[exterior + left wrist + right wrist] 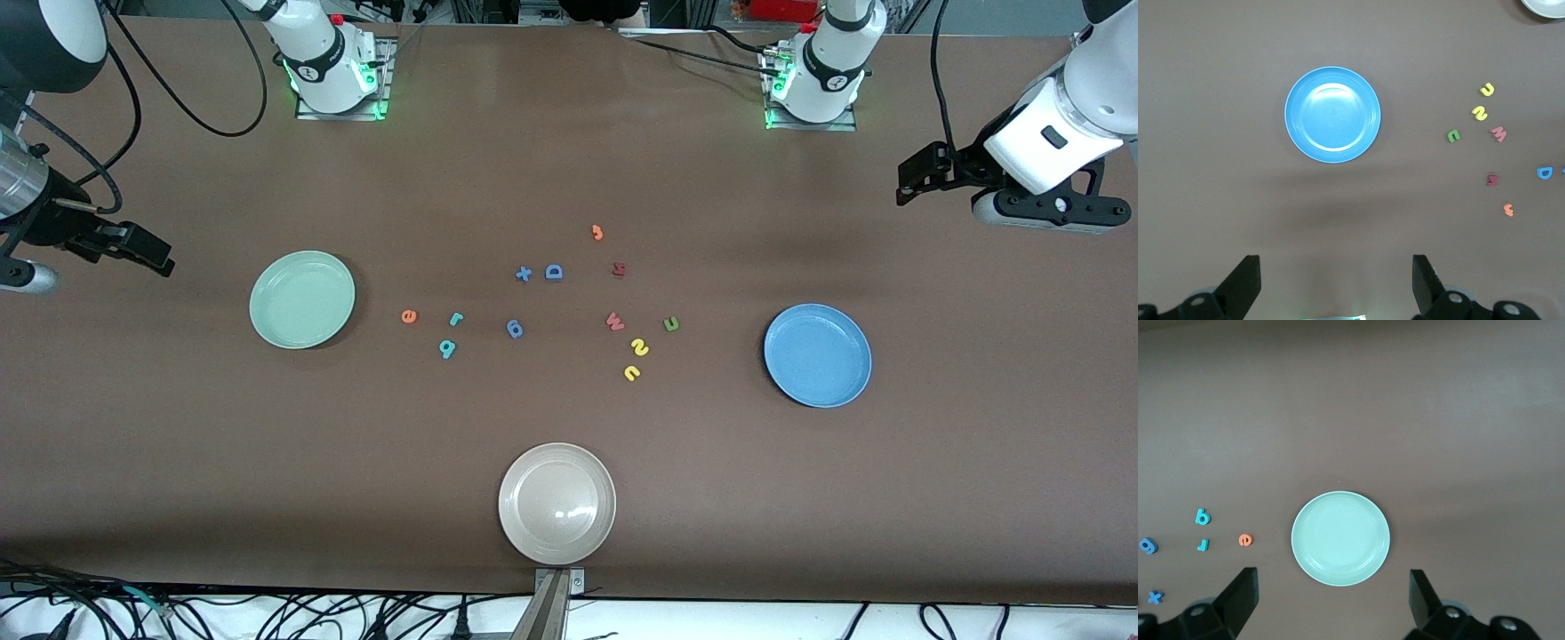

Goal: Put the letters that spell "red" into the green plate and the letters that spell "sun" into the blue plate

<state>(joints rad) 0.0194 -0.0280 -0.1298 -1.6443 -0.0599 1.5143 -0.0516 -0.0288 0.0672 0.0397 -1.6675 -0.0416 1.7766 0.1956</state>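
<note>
The empty green plate [302,300] [1341,539] lies toward the right arm's end. Beside it are the orange "e" [409,316] [1245,539], teal "r" [457,318] [1202,545] and teal "d" [447,348] [1202,517]. Toward the left arm's end sits the empty blue plate [818,356] [1333,114], with the olive "n" [671,324] [1453,135], yellow "s" [639,347] [1479,113] and yellow "u" [632,373] [1487,89] close by. My right gripper [158,253] [1333,597] hangs open over the table's end past the green plate. My left gripper [907,182] [1337,280] is open, high over its own end.
A beige-white plate [557,503] sits near the front edge. Other foam pieces lie mid-table: blue "g" [514,329], blue "x" [524,274], blue "D" [554,272], orange "3" [597,233], a dark red character [619,268] and a pink "w" [614,321].
</note>
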